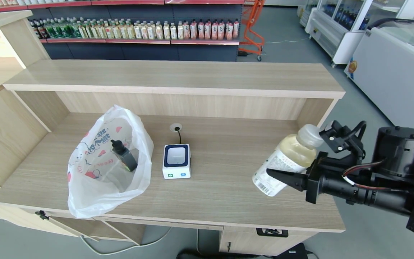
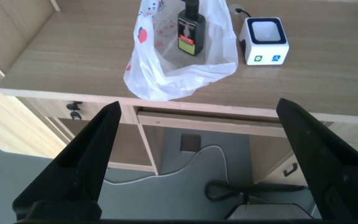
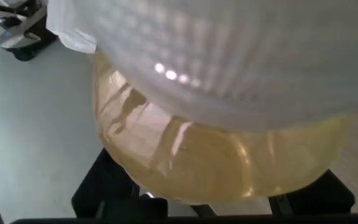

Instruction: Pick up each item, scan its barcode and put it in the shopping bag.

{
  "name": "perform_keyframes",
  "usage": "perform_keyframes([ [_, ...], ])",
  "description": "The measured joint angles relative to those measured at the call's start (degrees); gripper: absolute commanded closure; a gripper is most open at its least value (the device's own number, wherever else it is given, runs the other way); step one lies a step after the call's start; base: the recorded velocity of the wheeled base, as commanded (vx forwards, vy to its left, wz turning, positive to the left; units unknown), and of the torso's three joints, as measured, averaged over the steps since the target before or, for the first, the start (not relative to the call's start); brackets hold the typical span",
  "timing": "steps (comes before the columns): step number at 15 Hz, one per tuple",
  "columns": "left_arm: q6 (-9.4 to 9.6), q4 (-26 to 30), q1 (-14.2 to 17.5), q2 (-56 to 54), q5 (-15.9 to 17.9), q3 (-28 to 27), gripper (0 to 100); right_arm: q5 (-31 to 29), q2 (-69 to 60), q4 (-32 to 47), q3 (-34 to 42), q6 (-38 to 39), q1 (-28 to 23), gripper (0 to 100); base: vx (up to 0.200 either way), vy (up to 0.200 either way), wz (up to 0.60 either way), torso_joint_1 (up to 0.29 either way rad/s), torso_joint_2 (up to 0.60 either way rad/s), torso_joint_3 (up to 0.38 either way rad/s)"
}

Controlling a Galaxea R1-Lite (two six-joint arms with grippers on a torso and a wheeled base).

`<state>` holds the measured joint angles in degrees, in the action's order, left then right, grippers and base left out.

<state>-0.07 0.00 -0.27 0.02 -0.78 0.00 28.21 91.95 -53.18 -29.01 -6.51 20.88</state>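
My right gripper is shut on a clear bottle of pale yellow drink with a white cap and a barcode near its base. The bottle hangs tilted above the right part of the wooden counter, base pointing toward the scanner. Up close, the same bottle fills the right wrist view. A white shopping bag stands open on the counter's left with a dark bottle inside. My left gripper is open and empty, raised in front of the counter's edge, facing the bag and scanner.
A raised wooden ledge runs along the counter's back and side walls close both ends. The scanner's cable runs to a grommet. Bare counter lies between scanner and held bottle. Store shelves and freezers stand beyond.
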Motion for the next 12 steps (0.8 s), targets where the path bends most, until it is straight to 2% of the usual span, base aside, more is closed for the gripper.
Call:
perform_keyframes([
  [3, 0.00, 0.0, 0.0, 0.0, 0.0, 0.0, 0, -4.1, -5.4, 1.5, 2.9, -19.6, -14.1, 100, 0.000, 0.000, 0.00, 0.000, 0.00, 0.000],
  [5, 0.00, 0.0, 0.0, 0.0, 0.0, 0.0, 0, -7.4, -8.4, 3.0, 4.3, -29.6, -19.0, 100, 0.000, 0.000, 0.00, 0.000, 0.00, 0.000],
  [7, 0.00, 0.0, 0.0, 0.0, 0.0, 0.0, 0, -7.8, -9.2, 2.5, 4.5, -39.9, -20.4, 100, 0.000, 0.000, 0.00, 0.000, 0.00, 0.000],
  [12, 0.00, 0.0, 0.0, 0.0, 0.0, 0.0, 0, -8.0, -10.3, 1.3, 4.7, -43.1, -18.6, 100, 0.000, 0.000, 0.00, 0.000, 0.00, 0.000],
])
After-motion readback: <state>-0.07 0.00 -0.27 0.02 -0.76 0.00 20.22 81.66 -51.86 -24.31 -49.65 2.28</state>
